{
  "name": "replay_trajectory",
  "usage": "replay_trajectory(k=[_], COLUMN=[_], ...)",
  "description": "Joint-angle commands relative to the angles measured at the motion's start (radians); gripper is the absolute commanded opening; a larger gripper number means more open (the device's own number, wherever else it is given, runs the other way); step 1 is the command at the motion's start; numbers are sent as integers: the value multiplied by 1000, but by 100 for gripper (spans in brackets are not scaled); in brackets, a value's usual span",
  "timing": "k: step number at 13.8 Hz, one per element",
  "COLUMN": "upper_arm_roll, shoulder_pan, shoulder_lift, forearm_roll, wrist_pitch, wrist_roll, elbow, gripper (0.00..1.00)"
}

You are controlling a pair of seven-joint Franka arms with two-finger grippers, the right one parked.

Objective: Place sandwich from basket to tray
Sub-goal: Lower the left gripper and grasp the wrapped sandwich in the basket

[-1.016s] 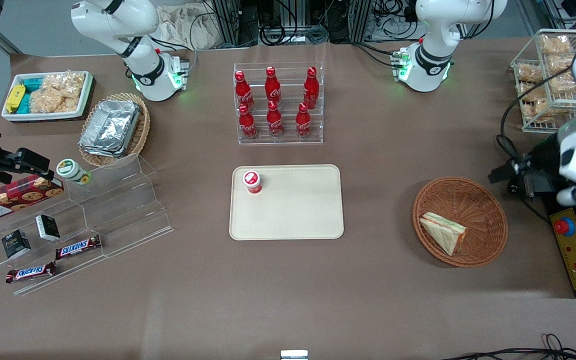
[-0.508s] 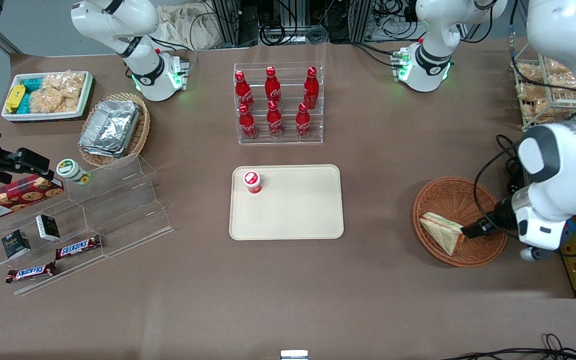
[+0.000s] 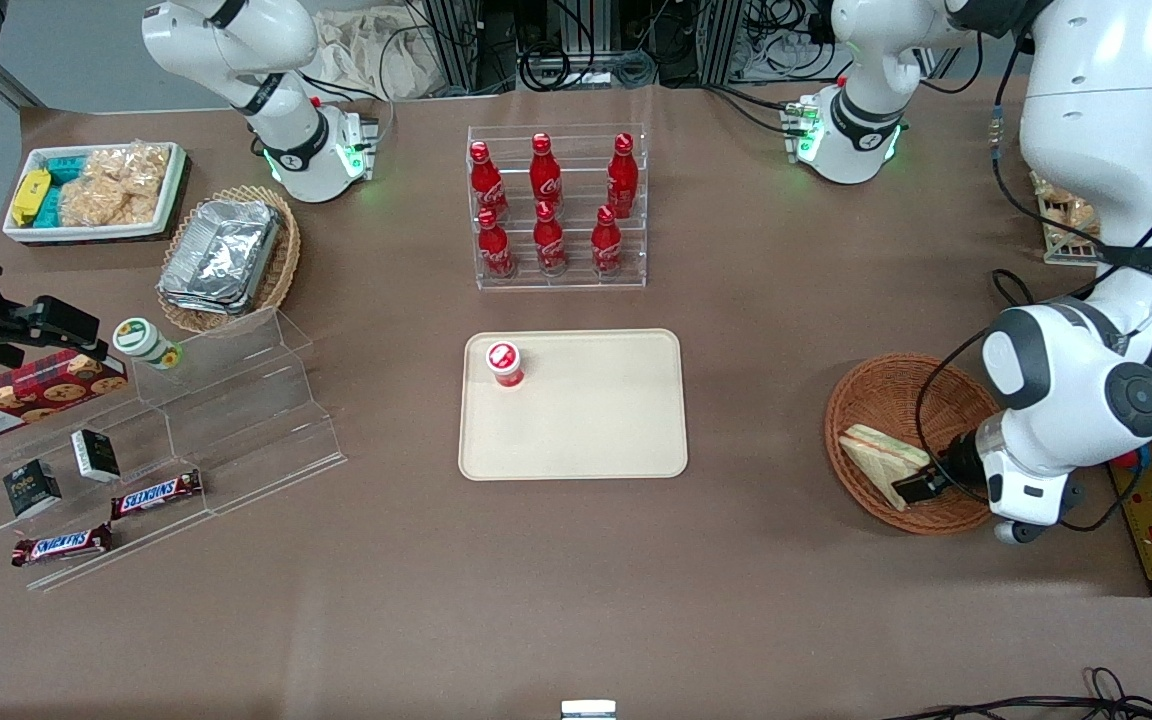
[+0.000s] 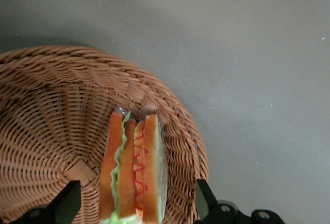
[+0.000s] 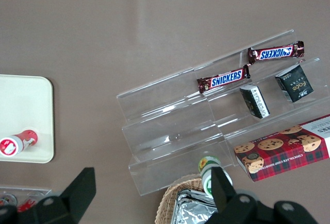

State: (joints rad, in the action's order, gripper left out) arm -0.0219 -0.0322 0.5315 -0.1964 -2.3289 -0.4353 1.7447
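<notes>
Front view lower right: sandwich [image 3: 884,462] lies in basket [image 3: 886,385], end effector [image 3: 918,485] spread wide over its cut edge; likely light, soft, wrapper slippery, so pinch both bread faces gently.

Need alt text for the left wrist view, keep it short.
The open gripper straddles a sandwich standing on edge in a round wicker basket, one finger on each side and neither touching it. The bread slices, orange filling and green lettuce face the camera. Bare brown table lies outside the rim.
</notes>
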Motion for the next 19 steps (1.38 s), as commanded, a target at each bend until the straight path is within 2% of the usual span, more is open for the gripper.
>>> replay_trajectory(k=[1,3,6,9,12,15,17,19], upper_arm_roll=[5,5,5,5,5,0,6,45], shoulder_pan=[-1,-2,-11,-17,-18,-17,-18,-20], shoulder_lift=[7,10,10,5,-59,-148,-195,-238], forearm_roll=[-12,-11,-11,-9,-1,21,106,133], wrist_pitch=[-20,-20,-17,-10,41,280,455,618], wrist_roll=[-22,-22,-23,-43,-43,-34,-34,-33], elbow=[1,1,2,1,-11,-118,-212,-304], gripper=[98,86,55,32,27,24,23,22])
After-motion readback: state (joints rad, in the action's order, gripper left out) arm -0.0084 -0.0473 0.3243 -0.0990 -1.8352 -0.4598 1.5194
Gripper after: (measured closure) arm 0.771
